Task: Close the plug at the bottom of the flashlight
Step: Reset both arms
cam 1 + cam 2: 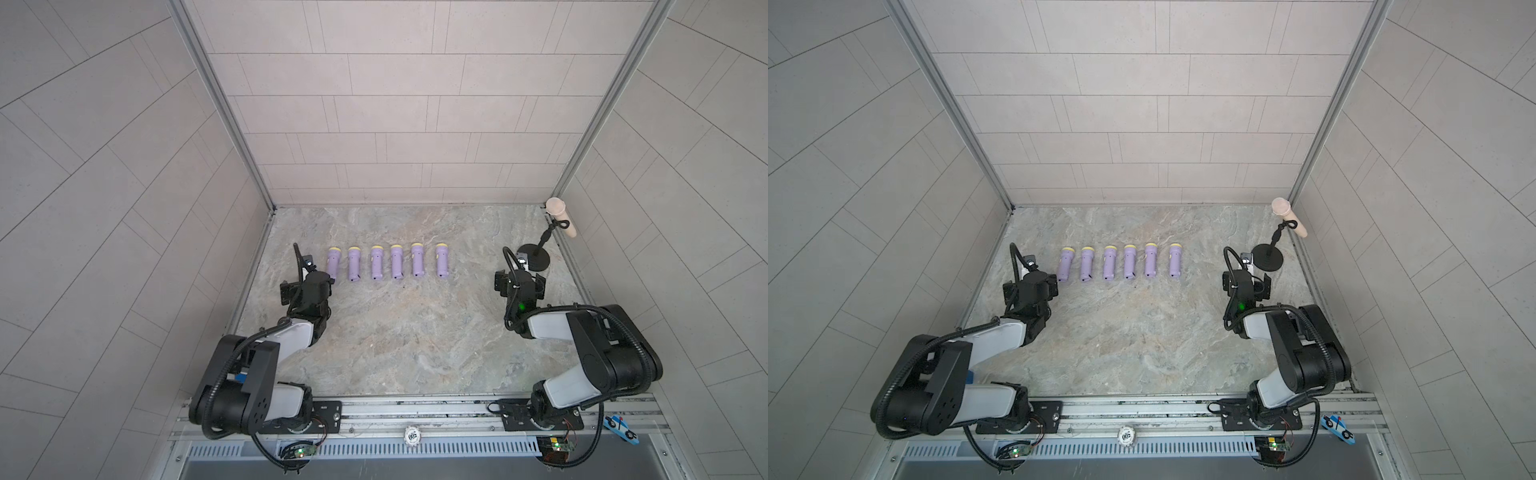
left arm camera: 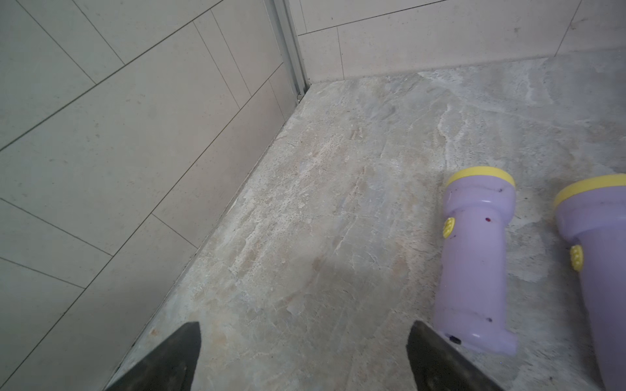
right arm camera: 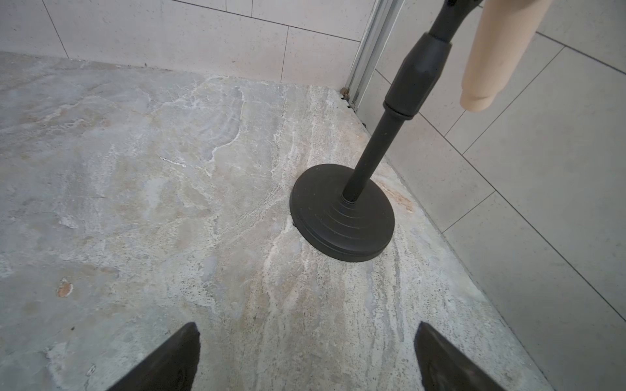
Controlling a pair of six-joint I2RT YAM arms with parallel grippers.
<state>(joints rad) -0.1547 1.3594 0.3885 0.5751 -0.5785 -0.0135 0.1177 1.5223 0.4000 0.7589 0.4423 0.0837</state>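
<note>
Beside the end flashlight (image 2: 474,264) of six lying on the table (image 2: 305,203), our left gripper (image 2: 305,325) hangs spread and empty, the right gripper (image 3: 306,325) likewise far off, and we fear a skewed reach could roll it into its neighbour (image 2: 596,270).

flashlights (image 1: 376,262): purple, yellow tops
counter (image 1: 415,332): grey and tan, swirly like stone
stand (image 3: 342,216): black
walls (image 1: 395,104): pale grey tiles
</note>
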